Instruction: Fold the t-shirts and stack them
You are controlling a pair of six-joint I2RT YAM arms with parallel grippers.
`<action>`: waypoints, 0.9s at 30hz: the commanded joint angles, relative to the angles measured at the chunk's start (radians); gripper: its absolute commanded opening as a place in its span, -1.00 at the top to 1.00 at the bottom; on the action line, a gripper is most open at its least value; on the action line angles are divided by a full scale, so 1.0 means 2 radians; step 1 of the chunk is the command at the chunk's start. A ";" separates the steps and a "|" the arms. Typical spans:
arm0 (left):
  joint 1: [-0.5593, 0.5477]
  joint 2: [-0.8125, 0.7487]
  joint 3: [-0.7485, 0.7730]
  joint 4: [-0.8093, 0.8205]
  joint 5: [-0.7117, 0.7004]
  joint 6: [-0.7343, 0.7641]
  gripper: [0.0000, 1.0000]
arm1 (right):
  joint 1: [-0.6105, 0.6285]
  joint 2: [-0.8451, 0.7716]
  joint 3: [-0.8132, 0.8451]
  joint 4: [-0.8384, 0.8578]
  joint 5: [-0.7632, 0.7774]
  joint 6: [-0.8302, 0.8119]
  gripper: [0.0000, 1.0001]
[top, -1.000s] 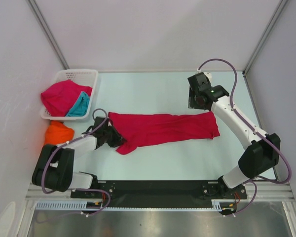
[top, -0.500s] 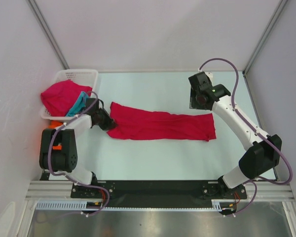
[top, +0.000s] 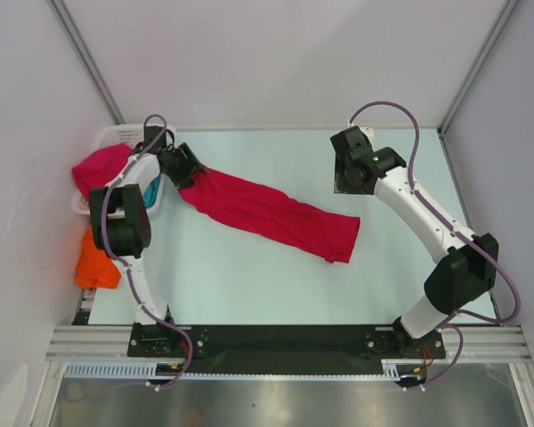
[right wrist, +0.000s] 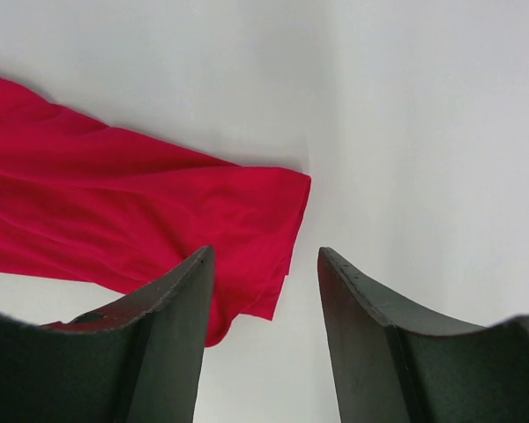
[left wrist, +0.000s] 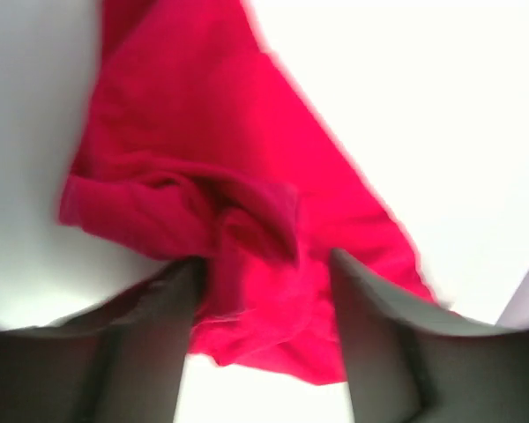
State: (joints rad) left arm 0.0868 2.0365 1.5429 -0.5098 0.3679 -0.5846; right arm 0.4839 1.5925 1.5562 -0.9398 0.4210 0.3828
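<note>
Crimson t-shirt (top: 267, 209) lies diagonally on the worktop (top: 249, 276), one end inside the half-parted left end effector (left wrist: 263, 264), grip unclear; the half-open, empty right end effector (right wrist: 263, 257) hovers near the other.

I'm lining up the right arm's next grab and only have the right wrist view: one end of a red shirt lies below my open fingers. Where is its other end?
Observer: The red t-shirt runs diagonally to the far left, where its other end is bunched between the fingers of the left end effector. I cannot tell whether they grip it.
Operator: What is beside that end?
Observer: A white basket, with a second red t-shirt spilling over its left rim and a teal t-shirt inside.
Operator: Any more shirts out?
Observer: An orange t-shirt lies crumpled by the left edge of the table, nearer the arm bases than the basket.
</note>
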 commanded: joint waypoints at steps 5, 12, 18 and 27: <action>-0.005 -0.032 -0.003 -0.050 -0.018 0.011 -0.76 | -0.001 0.006 0.002 0.004 0.007 -0.003 -0.12; -0.039 -0.116 -0.048 -0.053 -0.040 0.015 -0.77 | -0.002 0.018 -0.023 0.028 -0.003 -0.003 -0.14; -0.076 -0.194 -0.095 -0.050 -0.071 -0.002 -0.78 | -0.033 0.074 -0.059 0.094 -0.037 -0.026 -0.17; -0.067 -0.246 -0.089 -0.087 -0.091 0.008 -0.78 | -0.023 0.196 0.027 0.112 -0.078 -0.046 -0.19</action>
State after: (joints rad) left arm -0.0570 1.5967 1.3487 -0.6498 0.2092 -0.5747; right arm 0.4149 1.9434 1.4841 -0.7647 0.3218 0.3222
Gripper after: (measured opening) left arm 0.889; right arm 0.591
